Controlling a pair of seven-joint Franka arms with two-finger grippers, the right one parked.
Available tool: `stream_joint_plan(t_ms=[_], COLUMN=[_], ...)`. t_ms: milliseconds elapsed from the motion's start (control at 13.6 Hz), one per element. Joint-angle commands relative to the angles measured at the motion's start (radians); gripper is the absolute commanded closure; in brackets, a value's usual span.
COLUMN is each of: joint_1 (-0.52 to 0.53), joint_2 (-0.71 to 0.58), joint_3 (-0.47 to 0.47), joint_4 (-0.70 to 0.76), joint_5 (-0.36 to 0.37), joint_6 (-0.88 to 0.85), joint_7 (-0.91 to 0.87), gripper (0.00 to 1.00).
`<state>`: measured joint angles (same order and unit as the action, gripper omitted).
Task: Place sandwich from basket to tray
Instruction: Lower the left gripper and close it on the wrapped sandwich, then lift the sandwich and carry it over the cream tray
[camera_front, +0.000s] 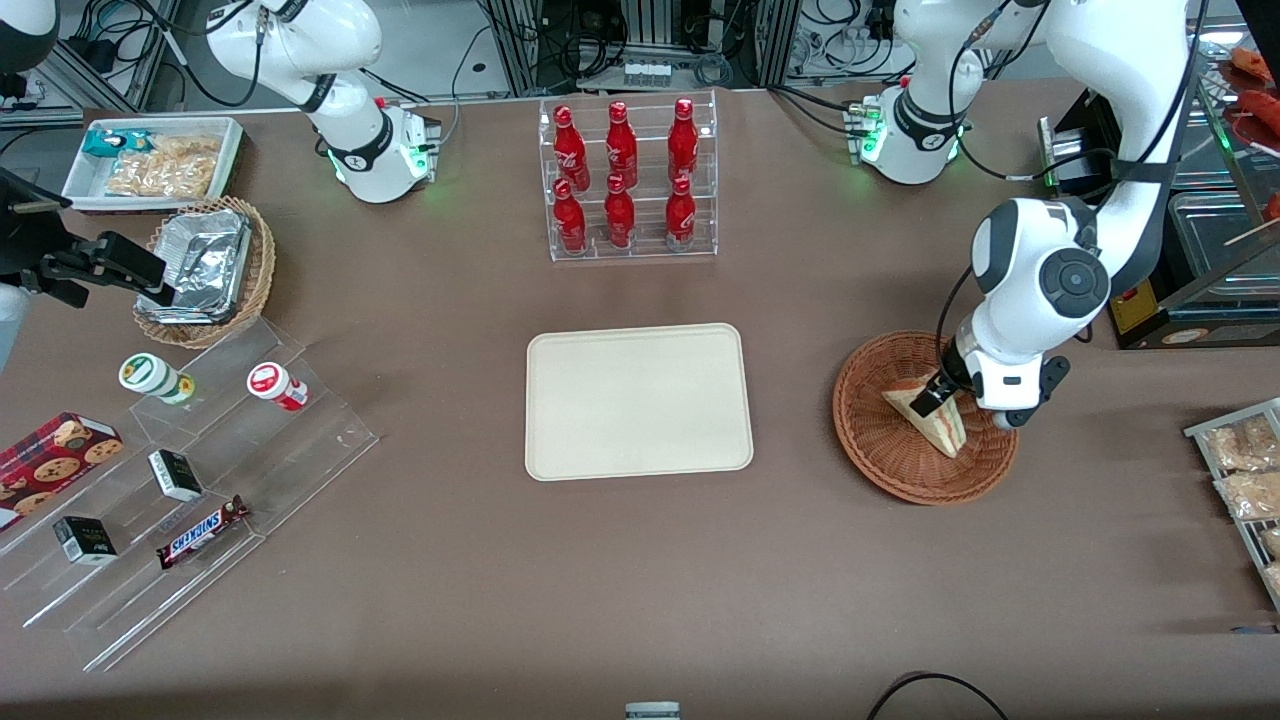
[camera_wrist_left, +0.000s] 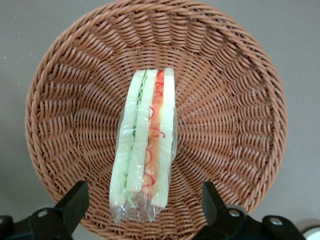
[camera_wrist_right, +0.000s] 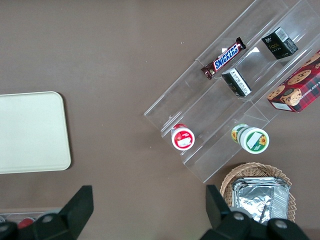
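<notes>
I have the gripper (camera_front: 938, 398) spread open, still above the sandwich (camera_wrist_left: 146, 145), which lies in the basket (camera_front: 870, 440) at the frame's right, so it must go down before closing to pinch it for the tray (camera_front: 638, 400) at centre.

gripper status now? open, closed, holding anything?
Left arm's gripper: open, jaws above the sandwich in the basket, not yet closed on it.

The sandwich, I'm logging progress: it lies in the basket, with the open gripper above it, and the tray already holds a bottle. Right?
Not quite: the tray holds nothing, as the front view shows. The sandwich does lie in the basket, the open gripper above it.
</notes>
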<state>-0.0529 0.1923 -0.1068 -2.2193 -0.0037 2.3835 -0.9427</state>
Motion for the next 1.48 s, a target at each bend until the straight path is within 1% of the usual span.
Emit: stream_joint_plan(t_ms=[0,295,369,443,516,590,664,811,959,1033,1180,1328,1402], joint_1=[-0.010,-0.007,-0.007,-0.007,-0.008,-0.008,-0.008,-0.008,-0.013,-0.015,-0.015,-0.015,-0.015], joint_2=[0.038,0.072,0.072,0.072,0.070,0.069,0.064,0.052,0.044,0.044,0.038,0.041,0.045], joint_3=[0.006,0.007,0.007,0.007,0.007,0.007,0.007,0.009,0.007,-0.001,-0.033,-0.079,-0.108], joint_4=[0.000,-0.002,-0.002,-0.002,-0.002,0.000,0.007,0.020,0.079,0.114,0.180,0.248,0.269], joint_5=[-0.010,-0.010,-0.010,-0.010,-0.009,-0.009,-0.009,0.004,0.008,0.011,0.021,0.021,0.022], joint_6=[0.052,0.059,0.057,0.057,0.054,0.051,0.046,0.011,-0.077,-0.152,-0.290,-0.392,-0.412], joint_7=[-0.037,-0.039,-0.039,-0.039,-0.038,-0.030,-0.027,-0.027,-0.022,-0.007,0.079,0.087,0.091], gripper=[0.00,0.01,0.14,0.38,0.66,0.86,0.90,0.91,0.92,0.92,0.92,0.91,0.91])
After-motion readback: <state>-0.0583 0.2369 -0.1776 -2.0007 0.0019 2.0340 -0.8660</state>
